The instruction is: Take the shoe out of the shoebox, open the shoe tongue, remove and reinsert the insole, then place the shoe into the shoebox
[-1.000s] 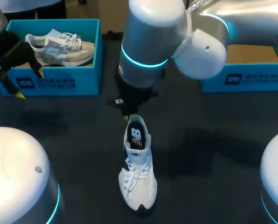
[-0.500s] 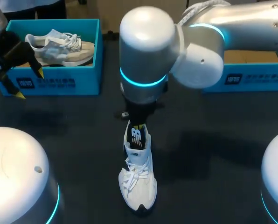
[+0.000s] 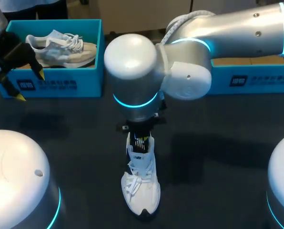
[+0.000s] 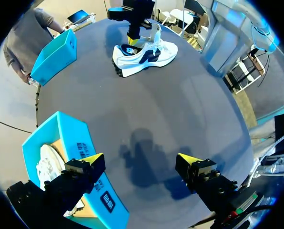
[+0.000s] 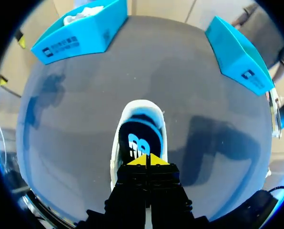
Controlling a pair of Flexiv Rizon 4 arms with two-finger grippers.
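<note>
A white shoe (image 3: pixel 141 183) stands on the dark table, toe toward me, with its dark blue insole (image 5: pixel 138 138) showing in the opening. My right gripper (image 3: pixel 141 141) is shut, its yellow tips together right over the heel end of the insole; whether they touch it I cannot tell. In the right wrist view the right gripper (image 5: pixel 147 160) covers the insole's near part. My left gripper (image 3: pixel 30 86) hangs open at the far left, in front of a blue shoebox (image 3: pixel 89 76) that holds a second pale shoe (image 3: pixel 61 47). The left gripper (image 4: pixel 139 160) has nothing between its fingers.
Another blue box (image 3: pixel 256 76) sits at the back right, partly behind my right arm (image 3: pixel 218 33). In the left wrist view the shoebox (image 4: pixel 65 138) is beside one finger, the shoe (image 4: pixel 147 52) far ahead.
My right arm has moved mostly straight down, bringing its shut gripper from higher above the shoe's heel to just over the insole. The left arm and the shoe have not moved.
</note>
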